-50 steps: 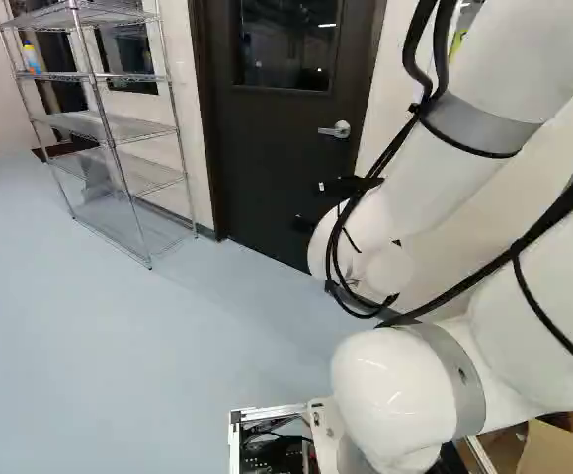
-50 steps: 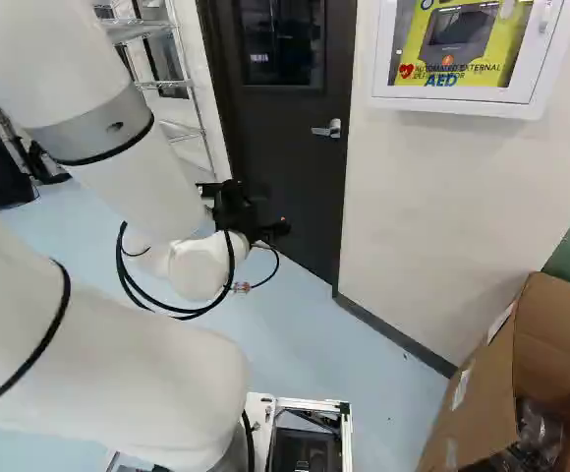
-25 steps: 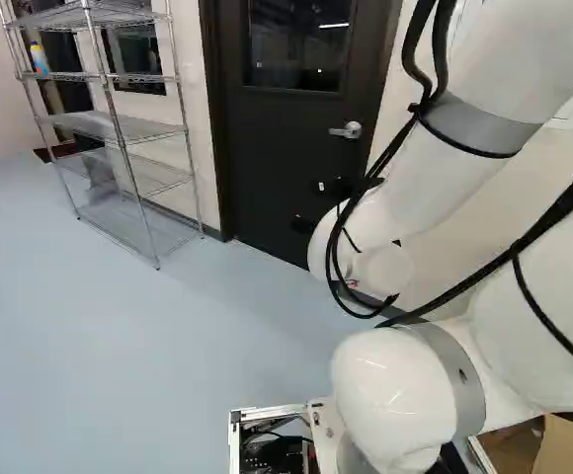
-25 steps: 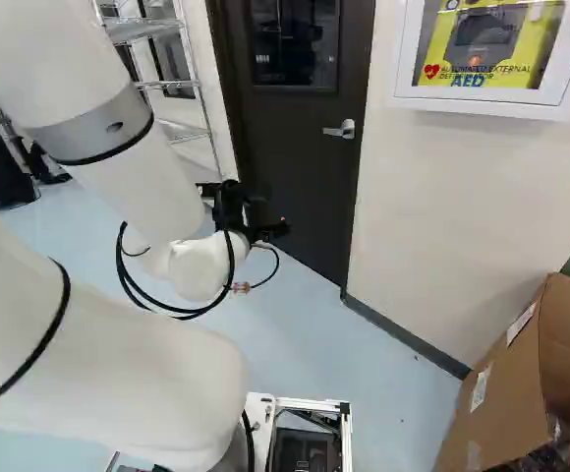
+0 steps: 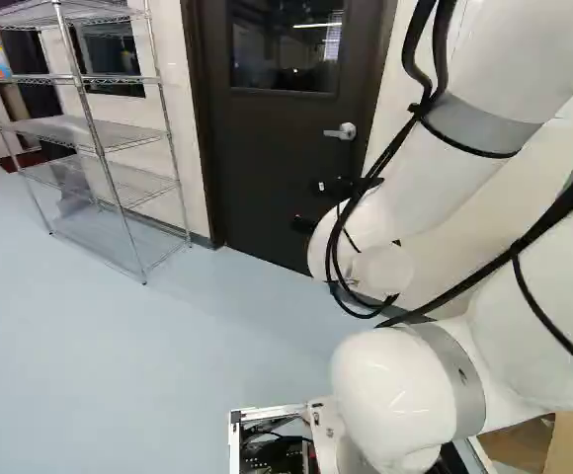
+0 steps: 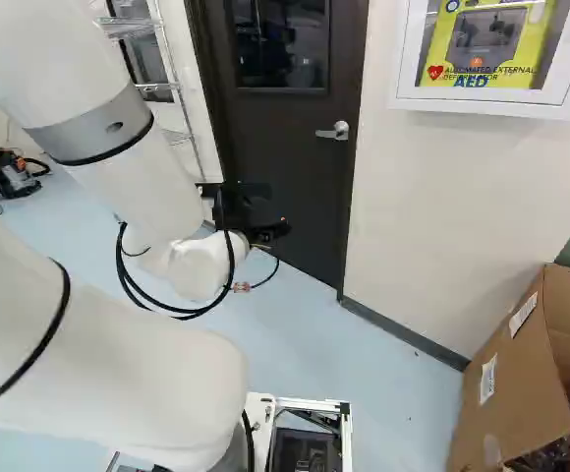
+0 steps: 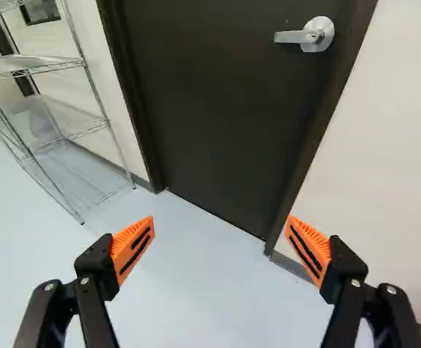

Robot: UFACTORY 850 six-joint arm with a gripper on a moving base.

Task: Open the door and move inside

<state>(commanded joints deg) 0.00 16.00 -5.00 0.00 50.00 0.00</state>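
Closed dark door (image 7: 218, 109), silver lever handle (image 7: 305, 35) horizontal, black gripper (image 6: 278, 208) ahead of it, orange-padded fingers spread wide, wire shelving (image 5: 99, 148) beside the door.

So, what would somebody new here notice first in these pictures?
Probably the white robot arm, filling the left base view's right side. Ahead stands a closed dark door with a silver lever handle. A yellow defibrillator in a white wall cabinet also stands out, right of the door in the right base view.

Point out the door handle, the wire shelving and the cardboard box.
Door handle (image 7: 292, 36): wrist view, on its lever.
Wire shelving (image 5: 121, 134): left base view, on its middle shelf.
Cardboard box (image 6: 521, 393): right base view, on its side.
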